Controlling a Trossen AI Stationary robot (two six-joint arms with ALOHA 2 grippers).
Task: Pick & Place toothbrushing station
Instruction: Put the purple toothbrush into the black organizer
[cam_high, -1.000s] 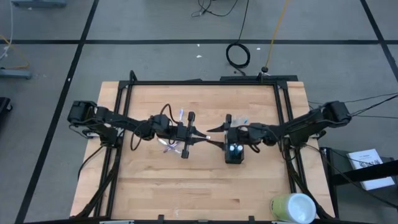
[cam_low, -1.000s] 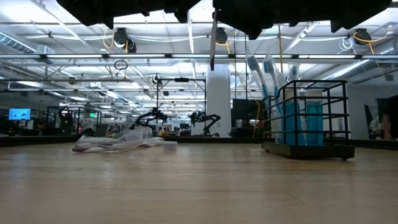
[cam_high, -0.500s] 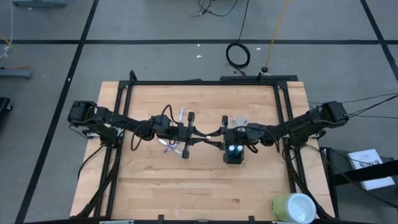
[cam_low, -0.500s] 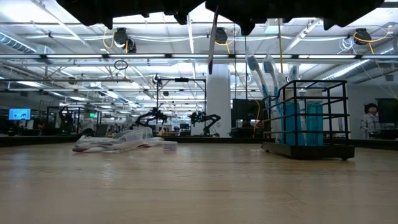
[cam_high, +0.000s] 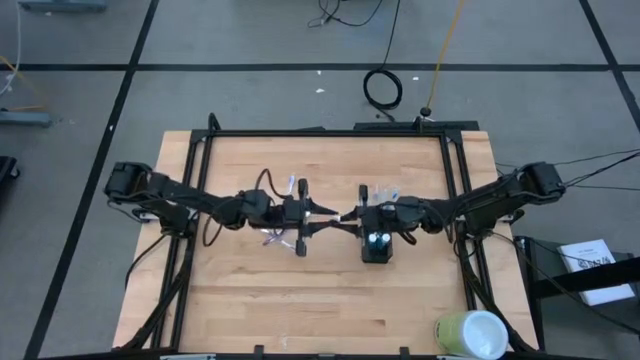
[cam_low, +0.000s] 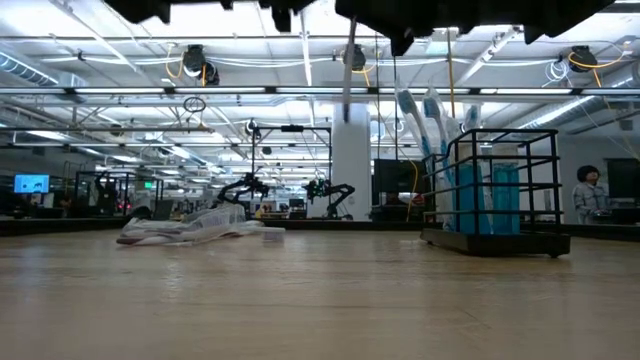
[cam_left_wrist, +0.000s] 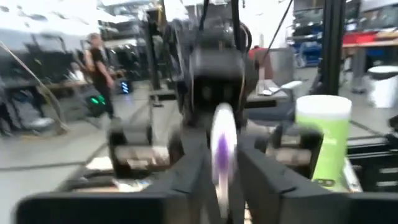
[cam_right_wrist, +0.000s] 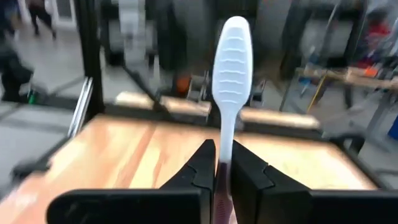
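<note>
At table centre, the right gripper (cam_right_wrist: 222, 167) has just clamped the slim white plastic toothbrush (cam_right_wrist: 230, 59). The left gripper (cam_high: 325, 218) is loosening beside it, its hold unclear. Handover appears done; the black wire-mesh holder (cam_high: 377, 246) is next.

My bench (cam_high: 330, 300) is pale wood planking in a black frame, standing on a grey floor (cam_high: 90, 40) crossed by dark lines, with a coiled black cable (cam_high: 382, 88) lying beyond it. Level across the top I see a big hall with white ceiling strip lights (cam_low: 130, 60), a white pillar (cam_low: 351, 160), and a person (cam_low: 588, 195) far off.
</note>
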